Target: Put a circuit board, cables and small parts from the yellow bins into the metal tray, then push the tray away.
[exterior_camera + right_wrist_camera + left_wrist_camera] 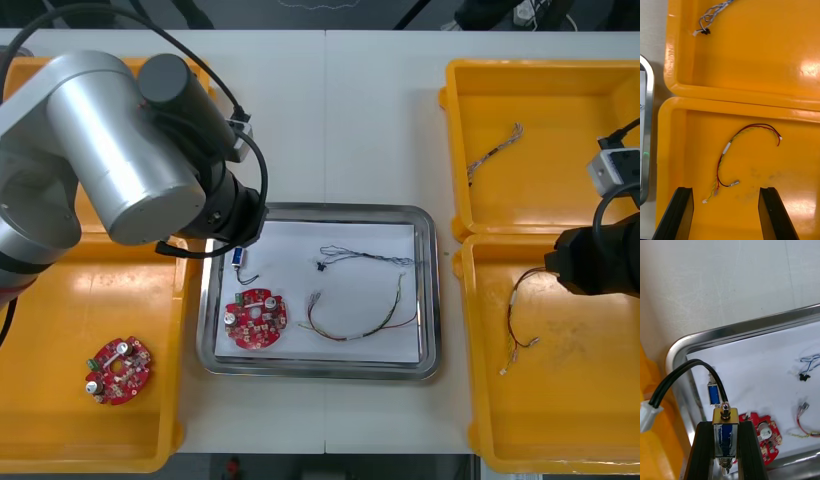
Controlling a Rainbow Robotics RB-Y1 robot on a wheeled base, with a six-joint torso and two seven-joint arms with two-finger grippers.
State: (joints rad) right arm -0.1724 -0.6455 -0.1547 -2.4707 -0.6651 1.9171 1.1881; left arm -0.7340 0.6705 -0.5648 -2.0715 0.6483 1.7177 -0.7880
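Note:
My left gripper (pixel 725 429) is shut on a small metal part (pixel 725 435) with a blue body; its black cable (pixel 681 369) loops off to a white plug. It hangs over the left end of the metal tray (pixel 428 300), which is white inside. A second small blue part (pixel 713 393) lies in the tray just beyond the fingers. Also in the tray are a red circuit board (pixel 256 320), a blue and white cable (pixel 365 258) and a red and yellow cable (pixel 360 322). My right gripper (pixel 725 191) stands open above a red and yellow cable (pixel 727 148) in the near right bin (pixel 560 400).
The far right bin (pixel 560 100) holds a twisted blue and white cable (pixel 495 150). Another red circuit board (pixel 118 370) lies in the near left bin (pixel 60 420). The left arm (pixel 110 150) covers most of the far left bin.

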